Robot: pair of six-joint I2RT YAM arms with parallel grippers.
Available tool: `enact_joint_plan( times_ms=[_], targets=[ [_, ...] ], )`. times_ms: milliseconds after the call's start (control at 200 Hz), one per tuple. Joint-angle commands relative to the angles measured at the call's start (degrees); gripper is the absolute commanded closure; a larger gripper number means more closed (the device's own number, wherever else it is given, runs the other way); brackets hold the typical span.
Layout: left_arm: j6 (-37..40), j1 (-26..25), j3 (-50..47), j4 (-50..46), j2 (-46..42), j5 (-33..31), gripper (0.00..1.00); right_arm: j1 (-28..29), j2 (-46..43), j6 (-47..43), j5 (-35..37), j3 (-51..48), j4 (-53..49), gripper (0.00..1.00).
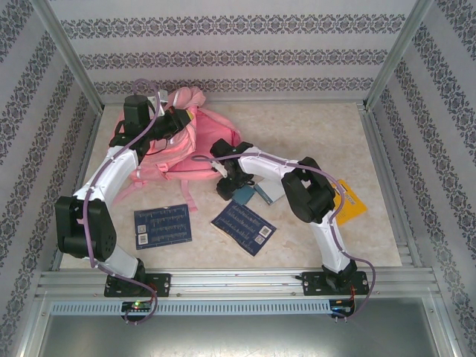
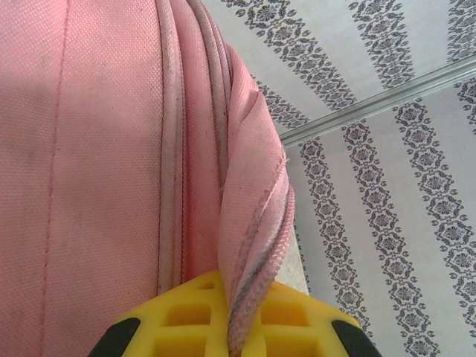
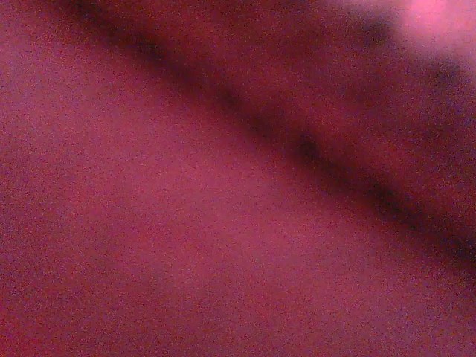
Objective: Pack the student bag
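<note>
Found the student bag (image 1: 195, 152) slumped at the back left of the surface (image 1: 312, 134). Saw the left hand (image 2: 239, 320) clamped tight on a fold of its pink fabric, pinching the seam between yellow fingers (image 2: 186, 316). Saw the right hand (image 1: 224, 171) against the bag's near right edge; could not tell how far open or whether gripping anything. Got a dark pink blur from its wrist camera. Noted a dark blue card (image 1: 162, 225) and a second dark blue card (image 1: 243, 225) flat in front of the bag, and a yellow booklet (image 1: 349, 199) well off right.
</note>
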Motion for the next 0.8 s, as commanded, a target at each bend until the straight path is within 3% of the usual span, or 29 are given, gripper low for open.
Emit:
enact_joint_plan(
  times_ms=[0,255,540,799],
  targets=[
    [-1.59,0.76,0.33,6.8,0.16,1.55,1.0,0.29,0.62,-0.24,1.24,-0.75,-1.43,0.25],
    [-1.37,0.82,0.81,6.81,0.57,2.68,1.0,-2.9,-8.92,3.76,2.84,-3.91,3.36,0.31],
    [-1.22,-0.26,2.29,6.91,2.03,4.79,1.0,-10.48,-26.3,16.74,-5.62,-18.43,15.45,0.38],
    [2.82,-6.97,6.94,1.23,3.58,7.44,1.0,-14.77,-42.67,27.81,-13.35,-32.6,26.14,0.37]
  ],
)
